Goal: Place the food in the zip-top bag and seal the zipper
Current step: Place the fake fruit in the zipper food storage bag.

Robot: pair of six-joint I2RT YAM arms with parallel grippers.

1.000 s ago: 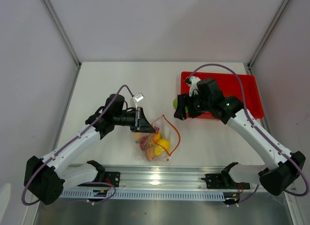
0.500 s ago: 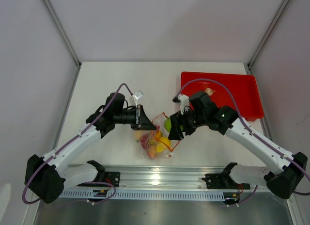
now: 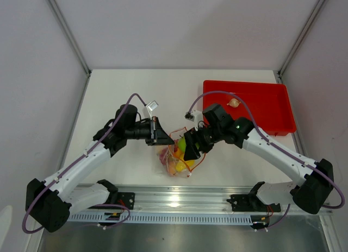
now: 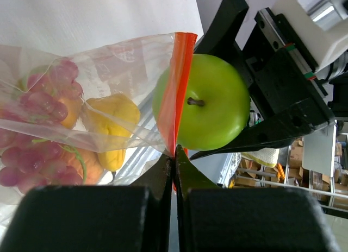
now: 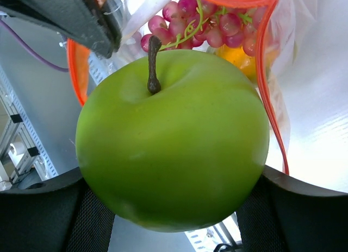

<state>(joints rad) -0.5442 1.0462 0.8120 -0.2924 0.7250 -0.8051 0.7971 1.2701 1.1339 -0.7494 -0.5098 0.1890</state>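
**Apple at the mouth of the bag, both arms meeting mid-table**

The left arm comes in from the near-left corner, elbow up and forearm lying almost level towards the centre. The left gripper [image 4: 174,161] is pressed tight on the orange-red zipper [image 4: 177,83], pinching one side and holding that edge of the zip-top bag [image 3: 176,161] off the table [image 3: 119,89]. The right arm sweeps in from the near-right corner, its forearm angling left and its wrist tipped down at the bag. The right gripper [image 3: 191,145] is spread wide around the green apple [image 5: 174,138], clamping it on both sides. The apple's stem faces the opening, just beside the zipper. Purple grapes [image 4: 46,94] and a yellow fruit [image 4: 111,127] lie inside the bag. The red tray [image 3: 272,102] sits well apart at the far right.
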